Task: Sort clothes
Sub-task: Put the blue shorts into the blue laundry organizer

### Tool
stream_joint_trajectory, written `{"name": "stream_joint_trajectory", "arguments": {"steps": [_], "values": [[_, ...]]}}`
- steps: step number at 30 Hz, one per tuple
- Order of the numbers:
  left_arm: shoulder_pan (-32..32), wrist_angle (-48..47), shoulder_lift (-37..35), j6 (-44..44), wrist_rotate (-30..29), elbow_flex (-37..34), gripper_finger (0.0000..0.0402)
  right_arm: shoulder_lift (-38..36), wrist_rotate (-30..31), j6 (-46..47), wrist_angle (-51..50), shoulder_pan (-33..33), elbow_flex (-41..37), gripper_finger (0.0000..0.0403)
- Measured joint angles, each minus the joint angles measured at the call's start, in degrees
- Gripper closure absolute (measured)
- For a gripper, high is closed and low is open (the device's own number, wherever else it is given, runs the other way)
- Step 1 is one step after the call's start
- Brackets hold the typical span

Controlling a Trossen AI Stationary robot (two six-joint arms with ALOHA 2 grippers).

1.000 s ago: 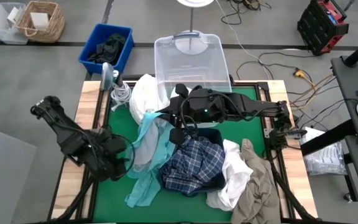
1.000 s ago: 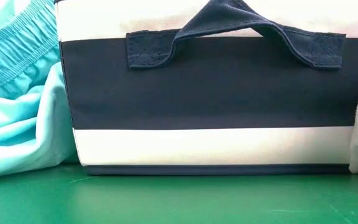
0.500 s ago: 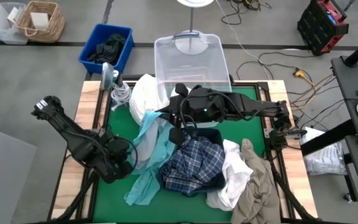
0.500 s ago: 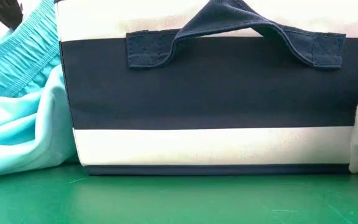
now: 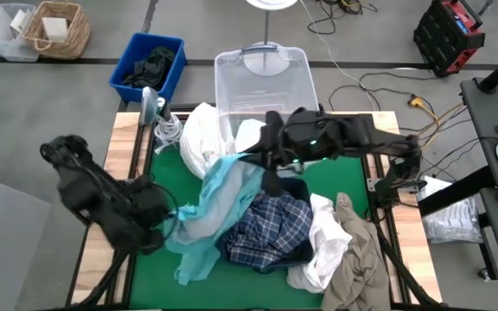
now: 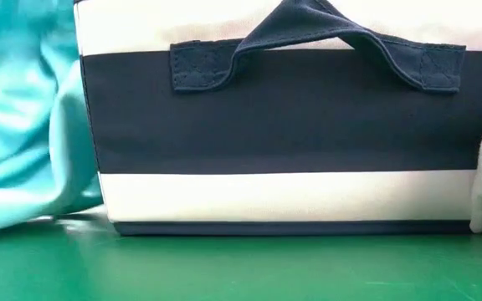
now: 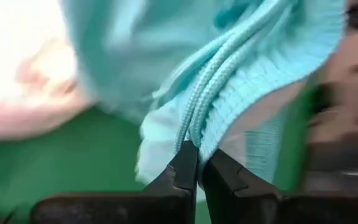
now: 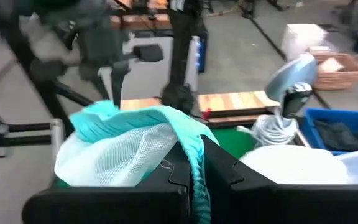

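- The left gripper [image 7: 196, 163] has its jaws pinched narrow on the ribbed edge and cord of the teal garment [image 5: 217, 197]; in the high view it [image 5: 164, 226] sits low at the left side of the green desk [image 5: 162, 168].
- The right gripper [image 8: 192, 163] has its jaws closed on the other edge of the same teal garment [image 8: 138, 119], white mesh lining showing under the fold; in the high view it [image 5: 262, 160] is at the middle of the desk, just in front of the clear bin [image 5: 264, 85].
- Since half a second ago the right gripper has shifted toward the right and up, and the left arm has pulled back toward the left edge.
- The teal garment, which lay slumped before, is now stretched as a band between the two grippers, its tail trailing down to the desk's front left.
- In the low view the teal cloth [image 6: 19, 125] has risen and now fills the upper left beside the striped fabric box [image 6: 283, 125].
- The plaid garment [image 5: 271, 226] lies on the fabric box, unmoved; a white garment [image 5: 325, 242] and a khaki one [image 5: 361, 259] lie to its right, another white one [image 5: 201, 134] near the back left.
- A black garment [image 5: 151, 65] lies in the blue bin [image 5: 169, 45] on the floor.
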Motion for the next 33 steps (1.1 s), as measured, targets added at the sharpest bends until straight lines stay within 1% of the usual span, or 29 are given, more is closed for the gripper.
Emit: {"name": "stream_joint_trajectory", "arguments": {"steps": [3,5,8,10,13,14,16,18,23,25,27,29,30,33], "values": [[0.05,1.98,0.2,6.49,-0.32,8.69,0.0401,-2.06,-3.59,1.91,-0.39,-0.53,0.04,0.0391],[0.03,1.69,1.02,10.23,-1.95,14.77,0.0401,-3.26,-5.82,3.27,0.06,-0.99,0.04,0.0391],[0.01,1.58,2.52,16.6,-6.58,23.35,0.0401,-4.67,-7.34,4.47,1.84,-1.24,0.04,0.0391],[0.05,1.79,3.89,22.33,-9.56,29.01,0.0401,-5.45,-7.56,4.35,3.52,-1.24,0.04,0.0391],[0.14,2.45,7.23,32.49,-14.78,36.77,0.0401,-6.3,-11.51,4.27,6.05,-1.24,0.07,0.0391],[0.14,3.84,8.33,35.67,-16.96,38.31,0.0401,-6.34,-12.62,4.43,7.46,-1.21,0.07,0.0391],[0.17,11.29,7.5,44.23,-20.77,36.07,0.0401,-6.63,-13.87,5.03,10.1,-1.21,0.05,0.0391],[0.53,18.57,6.72,51.68,-22.71,34.22,0.0402,-6.81,-15.27,5.35,12.86,-1.21,0.04,0.0391],[2.17,33.26,6.23,63.32,-23.74,33.71,0.0402,-7.04,-20.8,7.28,20.38,-1.23,0.04,0.0391],[2.63,37.33,6.41,66.96,-23.57,33.52,0.0402,-7.02,-22.54,8.2,22.78,-1.21,0.04,0.0391],[3.71,40.54,6.67,69.52,-23.13,33.54,0.0402,-7.0,-22.81,9.41,24.55,-1.21,0.04,0.0391],[5.22,42.23,6.89,70.94,-20.89,33.67,0.0402,-7.0,-22.97,10.13,25.58,-1.19,0.04,0.0391],[6.06,42.81,7.03,71.29,-18.8,33.67,0.0402,-7.0,-23.01,10.2,25.67,-1.19,0.04,0.0391],[10.36,43.31,8.3,71.76,-9.22,33.64,0.0401,-6.91,-23.58,9.2,25.42,-1.21,0.04,0.039]]}}
